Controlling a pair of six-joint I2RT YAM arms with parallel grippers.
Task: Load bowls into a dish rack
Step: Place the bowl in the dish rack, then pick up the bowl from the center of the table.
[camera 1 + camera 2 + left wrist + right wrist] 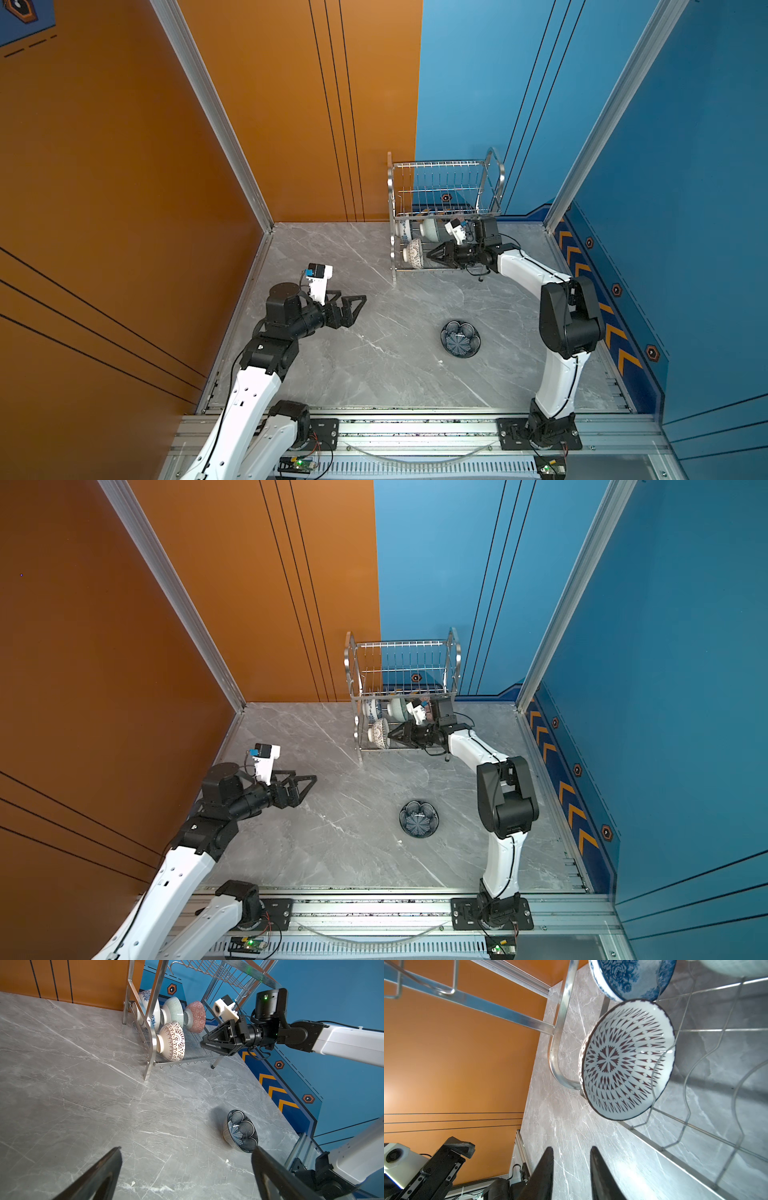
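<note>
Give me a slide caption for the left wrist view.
Right claw at the dish rack; navy bowl sits on the table.

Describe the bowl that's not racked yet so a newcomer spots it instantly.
Start at the grey marble-look tabletop, in front of the shiny two-tier steel wire dish rack. The small round dark navy petal-patterned bowl sits there alone, open side up. The four other bowls stand on edge in the rack's lower tier.
</note>
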